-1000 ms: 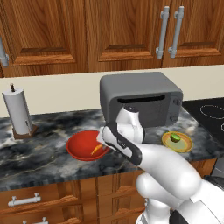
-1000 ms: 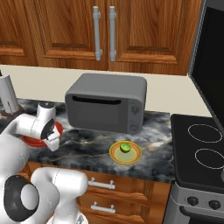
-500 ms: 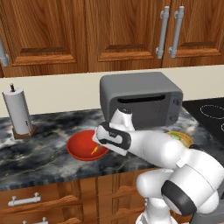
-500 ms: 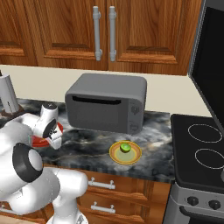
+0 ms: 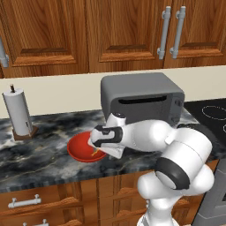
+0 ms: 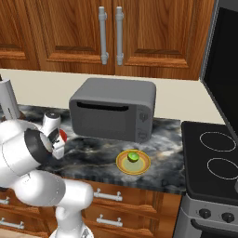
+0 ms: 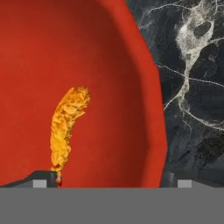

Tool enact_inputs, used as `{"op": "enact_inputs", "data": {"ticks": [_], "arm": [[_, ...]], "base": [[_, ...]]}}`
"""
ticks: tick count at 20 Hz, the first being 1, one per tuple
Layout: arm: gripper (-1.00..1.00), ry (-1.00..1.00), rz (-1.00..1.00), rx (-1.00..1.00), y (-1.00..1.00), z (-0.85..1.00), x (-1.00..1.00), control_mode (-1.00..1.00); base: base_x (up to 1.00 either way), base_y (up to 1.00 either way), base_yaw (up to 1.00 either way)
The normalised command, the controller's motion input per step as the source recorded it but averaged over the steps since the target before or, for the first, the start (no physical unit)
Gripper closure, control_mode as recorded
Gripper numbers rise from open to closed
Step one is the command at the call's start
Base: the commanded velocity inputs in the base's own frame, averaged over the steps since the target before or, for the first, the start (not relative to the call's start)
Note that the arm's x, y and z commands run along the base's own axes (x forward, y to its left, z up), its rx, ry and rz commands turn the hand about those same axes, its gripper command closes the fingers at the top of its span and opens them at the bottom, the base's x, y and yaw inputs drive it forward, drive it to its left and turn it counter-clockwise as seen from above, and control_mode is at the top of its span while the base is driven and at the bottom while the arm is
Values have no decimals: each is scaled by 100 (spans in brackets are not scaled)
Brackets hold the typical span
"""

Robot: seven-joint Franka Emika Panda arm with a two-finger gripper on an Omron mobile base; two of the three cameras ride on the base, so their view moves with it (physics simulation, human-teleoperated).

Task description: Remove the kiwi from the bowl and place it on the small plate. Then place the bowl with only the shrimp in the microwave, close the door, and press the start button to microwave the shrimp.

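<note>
- Dark marbled counter runs under brown wooden cabinets, with a black stovetop at its right end.
- No brand, label or readable writing shows on anything; the microwave has small control markings on its side panel, too small to read. Its door is shut.
- From the left base view, the bowl sits on the counter in front of the microwave, with a paper towel roll further left; the arm's hand is low over the bowl's right rim.
- From the right base view, the small plate lies well to the right of the bowl, with the kiwi on its centre.
- Up close, the hand view shows the shrimp lying alone inside the bowl.
- The fingers are spread wide and hold nothing, one tip over the bowl's inside near the shrimp, the other outside the rim over the counter.
</note>
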Motion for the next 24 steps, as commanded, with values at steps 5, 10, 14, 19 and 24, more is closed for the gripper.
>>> {"op": "enact_inputs", "data": {"ticks": [5, 10, 14, 19, 24], "arm": [[-100, 0, 0, 1, 1, -18, 4, -100], [100, 0, 0, 0, 13, -4, 0, -100], [100, 0, 0, 0, 26, -6, 2, -100], [100, 0, 0, 0, 3, -6, 0, -100], [100, -17, 0, 2, 0, 16, -40, -100]], "base": [[0, 0, 0], [0, 0, 0], [0, 0, 0], [0, 0, 0], [0, 0, 0]]}}
